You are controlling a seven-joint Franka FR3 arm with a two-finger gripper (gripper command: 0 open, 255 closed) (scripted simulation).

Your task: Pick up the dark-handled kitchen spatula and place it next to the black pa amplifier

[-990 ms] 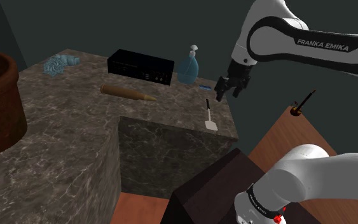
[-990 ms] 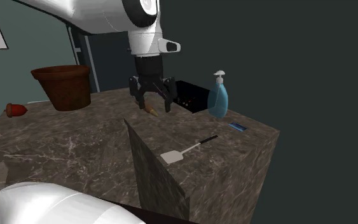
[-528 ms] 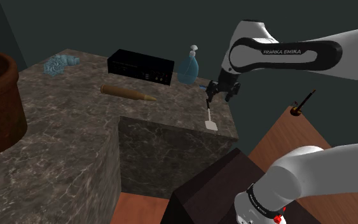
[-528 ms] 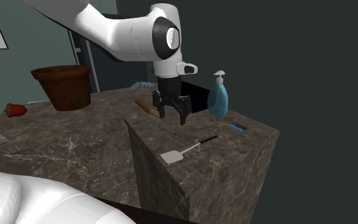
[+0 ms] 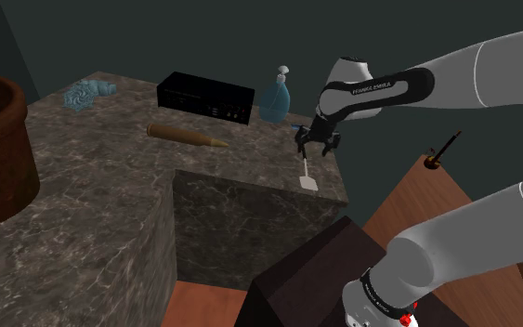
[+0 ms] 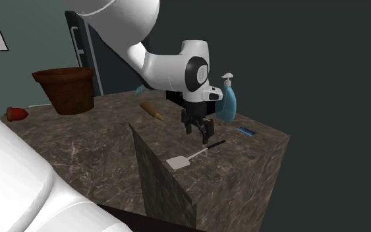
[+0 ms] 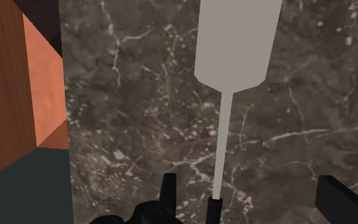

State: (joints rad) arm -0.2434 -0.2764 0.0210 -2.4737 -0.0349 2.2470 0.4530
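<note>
Gripper [image 5: 314,141] hangs just above the spatula [image 5: 309,184], its fingers [image 7: 339,198] spread wide and touching nothing. In the wrist view the dark handle [image 7: 214,209] starts between them, nearer one finger than the other, and the thin pale shaft runs away to the broad blade [image 7: 238,41].

The spatula lies flat on the counter [image 5: 250,158], close to its edge, with the handle end pointing towards the blue bottle [image 5: 276,98]. The amplifier [image 5: 203,96] stands well apart from it, further back on the counter.

It looks light, stiff and slim, so little squeeze should be needed. Lying so low on hard stone, it leaves little to bite on, and the fingertips would probably have to come almost down to the surface. The handle looks the best place to hold: thicker than the shaft, likely less slippery. Held there, the blade would probably hang out and droop a little, so a grip near the shaft end of the handle seems wiser. Centring the fingers first should keep it from being nudged.
</note>
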